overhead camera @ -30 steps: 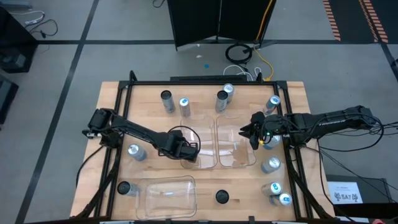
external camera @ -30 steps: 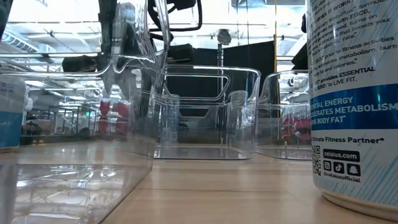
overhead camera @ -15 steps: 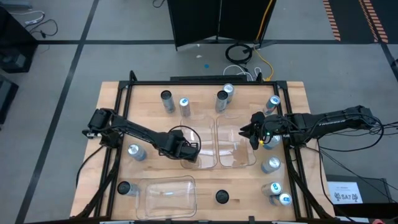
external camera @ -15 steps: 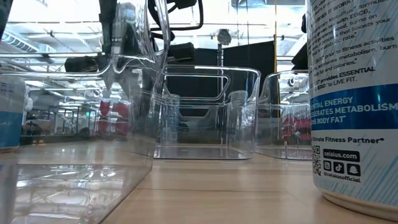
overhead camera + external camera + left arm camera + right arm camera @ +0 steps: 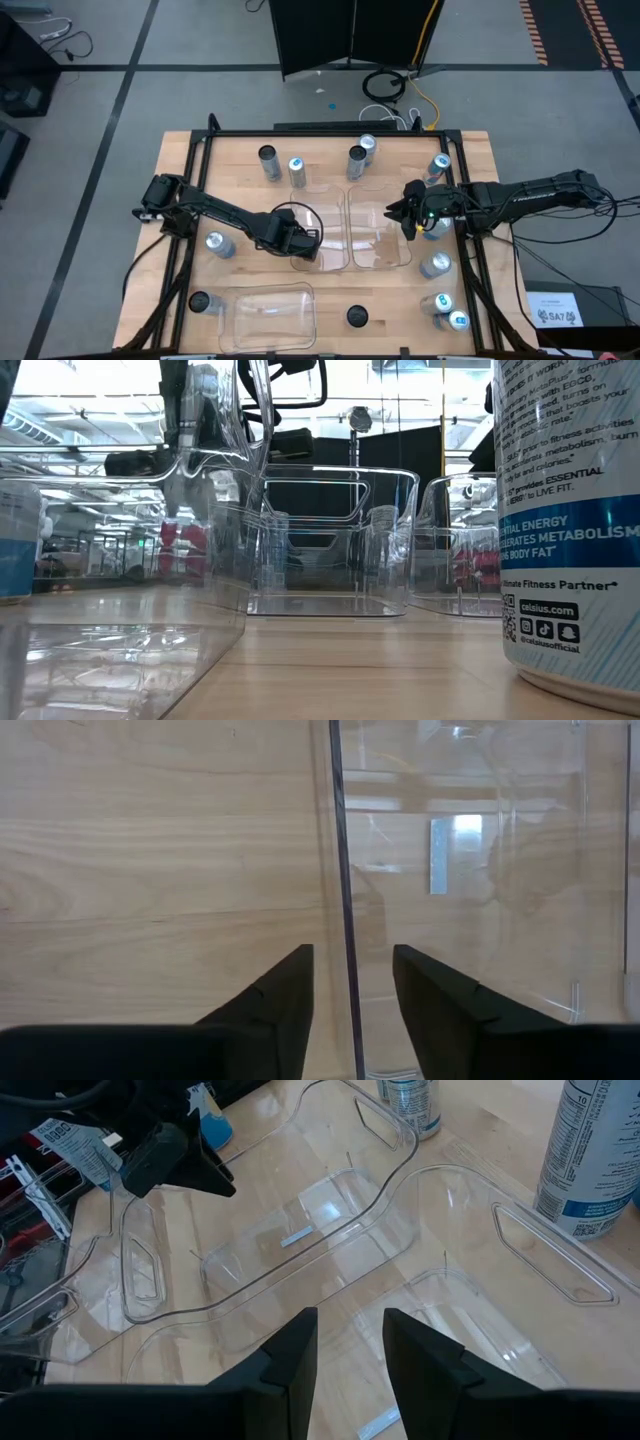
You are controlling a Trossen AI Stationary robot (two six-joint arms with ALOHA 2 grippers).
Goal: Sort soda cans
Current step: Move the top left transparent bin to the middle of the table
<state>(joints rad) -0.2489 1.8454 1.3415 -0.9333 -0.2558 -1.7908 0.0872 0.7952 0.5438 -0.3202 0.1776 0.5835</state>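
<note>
The counter (image 5: 330, 290) carries three clear trays: two side by side mid-counter, left tray (image 5: 318, 228) and right tray (image 5: 380, 230), plus a third tray (image 5: 268, 315) near the front edge. None of them holds a can, so sorting looks barely begun, w/ the soda cans (image 5: 297, 168) all loose around the trays: four along the back, one at back right, several down the right edge, one by the left edge, two dark-topped ones at the front. Left gripper (image 5: 305, 243) sits at the left tray's near-left corner; in the left wrist view its jaws are apart w/ the tray's thin wall (image 5: 345, 920) running between them, not pinched. My read: this step is tray handling, either about to clamp the wall to shift the tray or just let go; can't tell which. Right gripper (image 5: 410, 215) hovers at the right tray's outer edge, jaws apart and empty per the right wrist view, pointing over the trays. A can (image 5: 437, 226) stands just beside the right arm's wrist. Next move prob. calls for closing on the wall squarely w/o flexing the thin plastic, or backing off clear of it, then going for the nearest can, approx. the one by the left edge (image 5: 215, 243).
</note>
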